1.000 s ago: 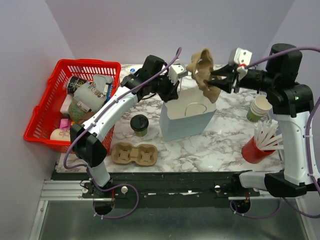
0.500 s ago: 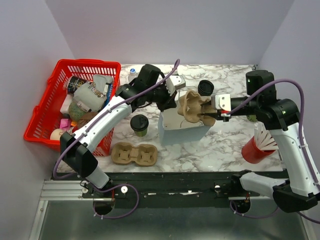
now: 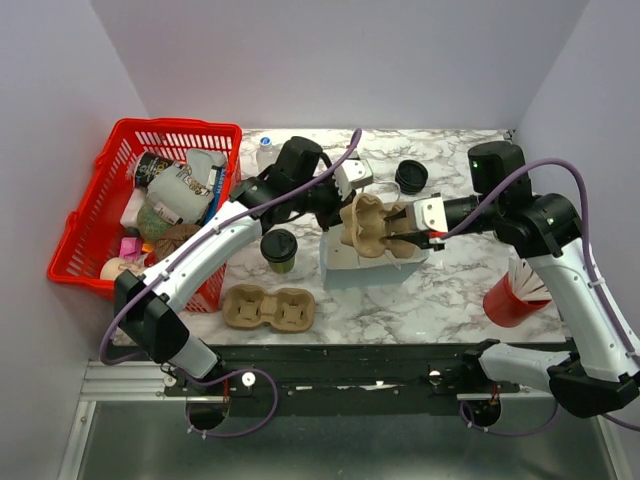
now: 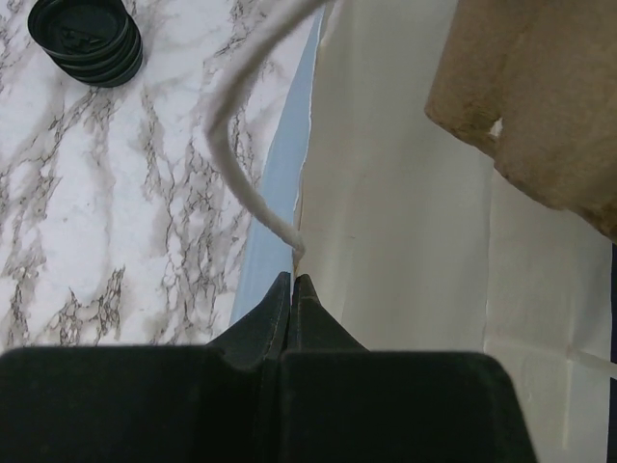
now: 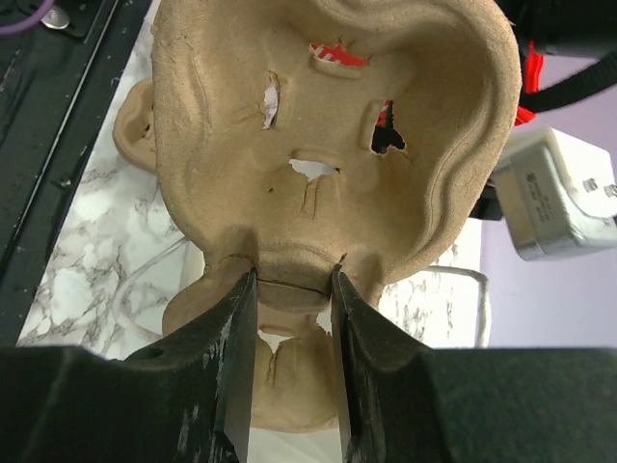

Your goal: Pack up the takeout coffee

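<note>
Our left fingers pinched the paper bag, right fingers the cup tray; we judged the takeout coffee light, squashy, best held by its sides.

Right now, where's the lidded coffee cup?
Top view: the coffee cup stands on the table left of the paper bag, behind the empty carrier.

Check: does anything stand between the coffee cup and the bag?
Nothing visible on the table between the coffee cup and the bag. But the cardboard carrier, held in the right fingers, covers the bag's opening.
</note>
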`<state>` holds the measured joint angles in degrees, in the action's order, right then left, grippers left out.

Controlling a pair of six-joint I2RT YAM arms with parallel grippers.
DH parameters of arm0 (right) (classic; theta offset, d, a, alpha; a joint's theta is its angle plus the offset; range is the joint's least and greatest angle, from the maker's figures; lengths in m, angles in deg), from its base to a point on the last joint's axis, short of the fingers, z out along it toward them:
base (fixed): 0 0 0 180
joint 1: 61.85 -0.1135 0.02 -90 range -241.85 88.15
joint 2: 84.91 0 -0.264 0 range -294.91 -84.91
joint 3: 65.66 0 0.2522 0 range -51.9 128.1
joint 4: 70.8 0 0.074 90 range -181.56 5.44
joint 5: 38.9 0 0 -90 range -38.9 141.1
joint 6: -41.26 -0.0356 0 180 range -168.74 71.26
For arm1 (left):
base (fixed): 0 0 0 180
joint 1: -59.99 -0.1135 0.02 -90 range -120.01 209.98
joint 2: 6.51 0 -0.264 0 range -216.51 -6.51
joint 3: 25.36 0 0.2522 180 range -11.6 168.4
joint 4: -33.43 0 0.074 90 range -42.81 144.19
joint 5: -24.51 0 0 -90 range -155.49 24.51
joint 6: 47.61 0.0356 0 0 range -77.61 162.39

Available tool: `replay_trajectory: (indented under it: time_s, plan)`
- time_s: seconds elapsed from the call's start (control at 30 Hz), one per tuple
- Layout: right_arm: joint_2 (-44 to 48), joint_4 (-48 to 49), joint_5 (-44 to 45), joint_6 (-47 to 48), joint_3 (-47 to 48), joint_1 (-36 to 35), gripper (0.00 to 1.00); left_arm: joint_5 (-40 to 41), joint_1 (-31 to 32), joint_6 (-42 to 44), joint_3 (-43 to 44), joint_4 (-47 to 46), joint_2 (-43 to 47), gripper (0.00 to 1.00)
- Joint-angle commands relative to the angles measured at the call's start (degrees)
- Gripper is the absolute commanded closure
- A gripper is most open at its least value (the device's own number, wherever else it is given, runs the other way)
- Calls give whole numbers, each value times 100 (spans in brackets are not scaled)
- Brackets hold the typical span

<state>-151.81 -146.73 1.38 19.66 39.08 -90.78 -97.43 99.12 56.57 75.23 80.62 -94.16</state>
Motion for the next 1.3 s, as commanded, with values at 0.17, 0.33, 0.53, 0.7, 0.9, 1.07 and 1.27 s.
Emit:
replay_trajectory:
  time_s: [0.17,0.33,0.53,0.7,0.9,1.07,1.27]
  plan:
    - [-26,48,-11,234,-27,-43,100,-49,68,33,-500,-557,565,100]
    - [1,12,49,551,-440,-192,100,-224,59,-38,-500,-636,574,100]
    - [18,-32,286,982,-906,-219,99,-304,77,-160,-526,-653,592,100]
    - [80,-24,375,703,-723,-219,99,-154,68,-205,-570,-618,583,100]
    - [606,397,50,-9,-371,-219,100,-67,77,-196,-684,-618,583,100]
    - [897,873,128,-424,-519,-219,100,-93,68,-213,-746,-645,601,100]
    - [678,1163,313,-635,-880,-227,99,-128,77,-371,-685,-698,609,100]
